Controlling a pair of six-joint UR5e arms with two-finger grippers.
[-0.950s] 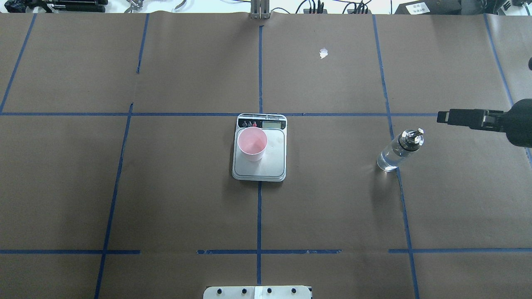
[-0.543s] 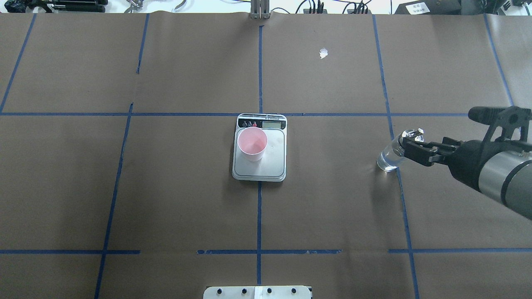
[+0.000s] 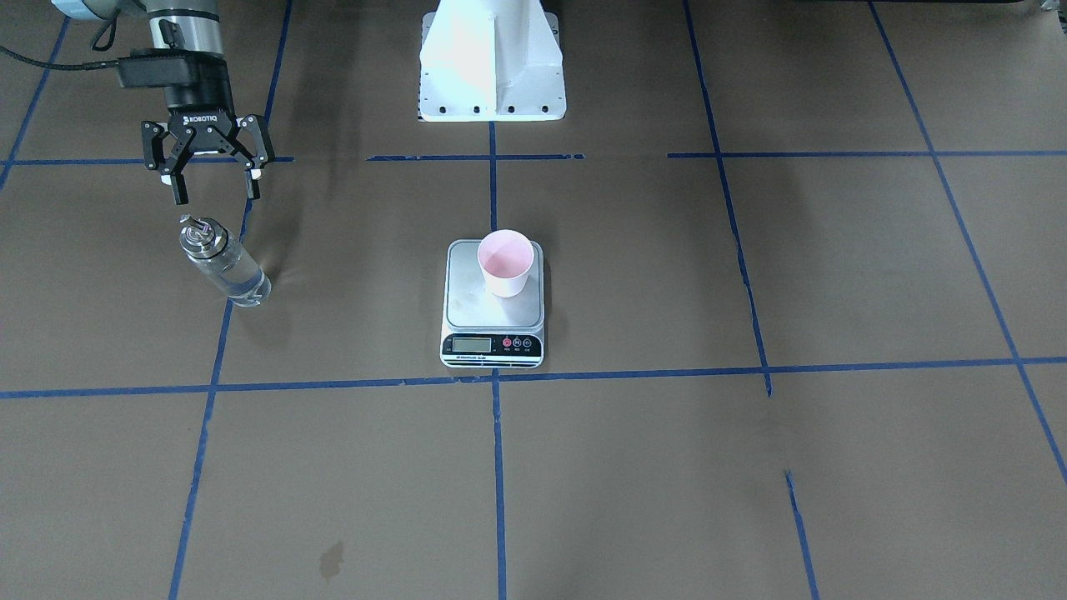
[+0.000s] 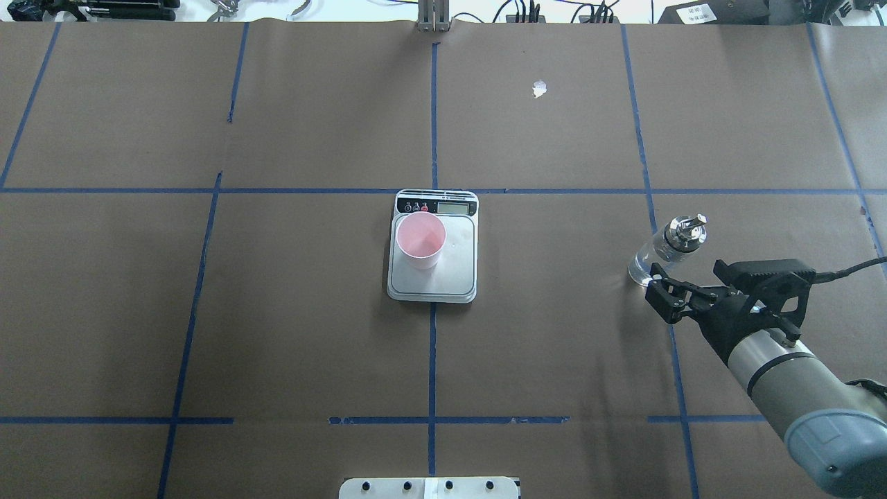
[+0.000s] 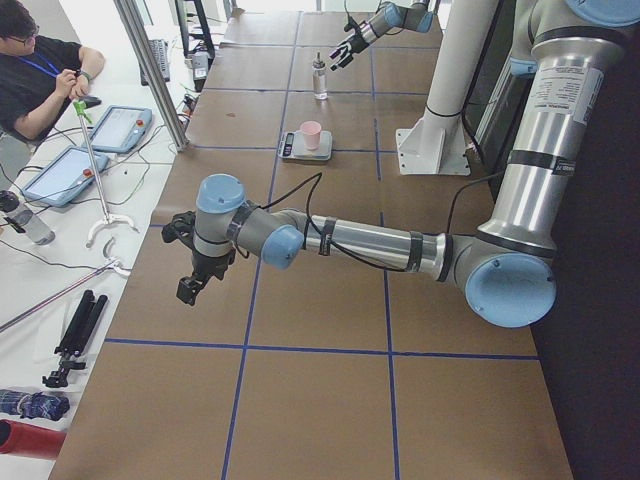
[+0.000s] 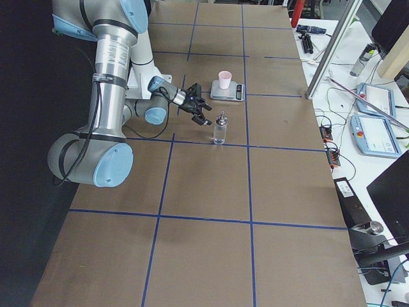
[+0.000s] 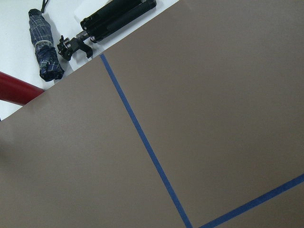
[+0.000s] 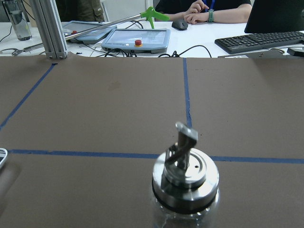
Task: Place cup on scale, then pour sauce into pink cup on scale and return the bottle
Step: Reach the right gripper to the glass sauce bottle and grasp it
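Note:
The pink cup (image 4: 420, 239) stands upright on the steel platform of the scale (image 4: 459, 274) at the table's middle; both also show in the front view, cup (image 3: 505, 262) on scale (image 3: 492, 321). The clear glass bottle (image 4: 669, 248) with metal collar and spout stands on the paper to the right, holding clear liquid. My right gripper (image 3: 213, 196) is open and empty, just on the robot's side of the bottle (image 3: 223, 265), apart from it. The right wrist view looks down on the spout (image 8: 186, 164). My left gripper (image 5: 190, 290) hangs far off to the left; it is empty.
A flat mark (image 4: 539, 89) lies far back on the brown paper. The robot's white base plate (image 3: 492, 62) stands at the near edge. A tripod (image 7: 116, 19), folded umbrella (image 7: 45, 45) and red tube (image 7: 14, 90) lie beyond the table's far edge, toward the left.
My right gripper swung from beyond and right of the bottle, past its collar, to the side nearer the robot. Bottle, cup and scale have not moved.

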